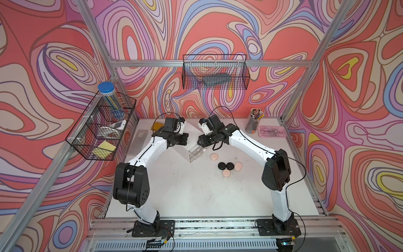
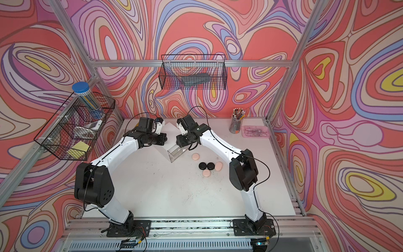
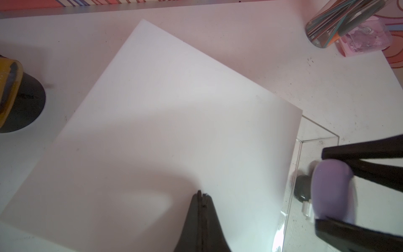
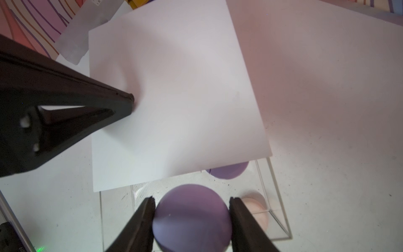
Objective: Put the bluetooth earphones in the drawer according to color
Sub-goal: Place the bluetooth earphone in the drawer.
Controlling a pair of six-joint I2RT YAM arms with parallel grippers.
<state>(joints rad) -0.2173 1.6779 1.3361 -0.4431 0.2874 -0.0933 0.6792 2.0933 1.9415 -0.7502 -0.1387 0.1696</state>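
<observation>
My right gripper (image 4: 192,199) is shut on a lilac earphone case (image 4: 192,220) and holds it over the pulled-out clear drawer (image 4: 274,196) of the white cabinet (image 4: 174,87). A second lilac case (image 4: 229,172) lies further in the drawer, half hidden under the cabinet top. My left gripper (image 3: 202,194) is shut and empty, its tip at the cabinet top (image 3: 174,109). In both top views three pink cases (image 1: 213,156) (image 1: 238,165) (image 1: 226,173) and two black ones (image 1: 222,166) (image 1: 229,165) lie on the table right of the drawer (image 1: 196,152).
A pencil cup (image 1: 253,125) and a pink tray (image 1: 271,132) stand at the back right. A frosted flat box (image 1: 139,141) lies at the left, with a yellow roll (image 3: 11,87) near it. Wire baskets (image 1: 102,131) (image 1: 216,76) hang on the walls.
</observation>
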